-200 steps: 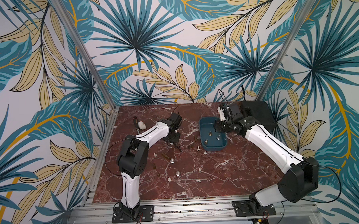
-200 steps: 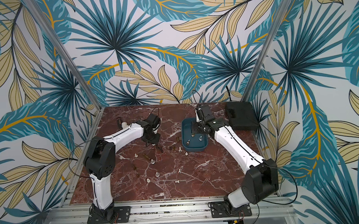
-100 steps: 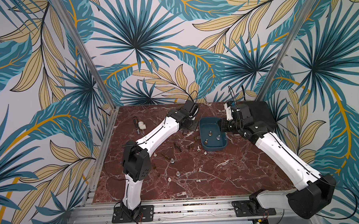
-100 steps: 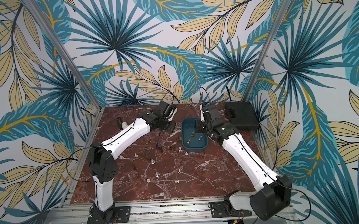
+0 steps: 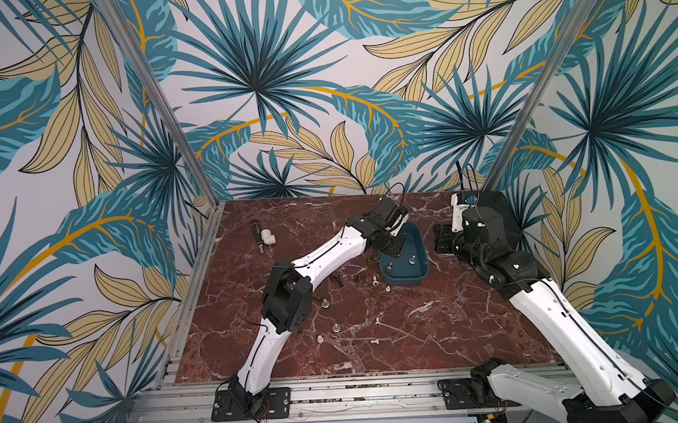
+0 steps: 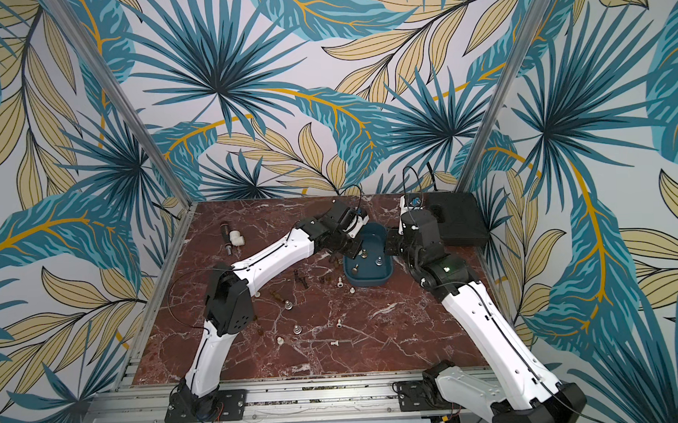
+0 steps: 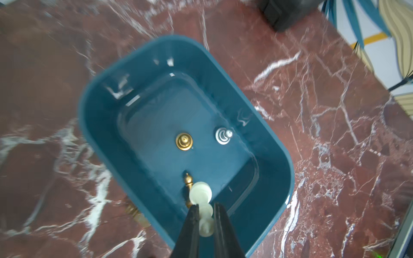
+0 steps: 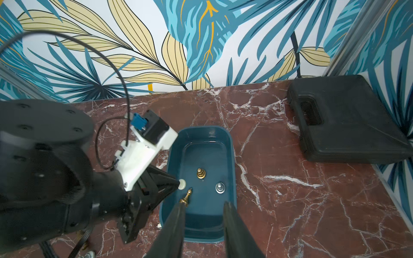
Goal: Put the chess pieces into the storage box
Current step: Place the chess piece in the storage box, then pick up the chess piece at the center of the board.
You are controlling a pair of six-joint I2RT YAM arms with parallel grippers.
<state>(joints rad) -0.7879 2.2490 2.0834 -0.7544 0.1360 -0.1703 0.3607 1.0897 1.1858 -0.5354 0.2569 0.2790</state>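
The teal storage box (image 5: 421,256) (image 6: 387,271) stands at the back middle of the marble table. My left gripper (image 7: 204,206) (image 5: 395,250) is shut on a white chess piece (image 7: 200,194) (image 8: 182,184) and hangs over the box's left end. Inside the box stand a gold piece (image 7: 184,141) and a silver piece (image 7: 223,135); another gold piece (image 7: 188,179) lies on the floor of the box. My right gripper (image 8: 204,204) (image 5: 441,241) hovers open and empty at the box's right side. Several chess pieces (image 5: 336,327) lie scattered on the table in front.
A flat black case (image 5: 504,213) (image 8: 346,120) sits in the back right corner behind the right arm. A white pipe elbow (image 5: 267,236) and a black stick tool (image 5: 256,235) lie at the back left. Two white pieces (image 5: 375,280) stand close to the box's front left corner.
My left arm has swung from the loose pieces at the table's middle to above the box, carrying the white piece. My right arm has drawn back from the box to its right side.
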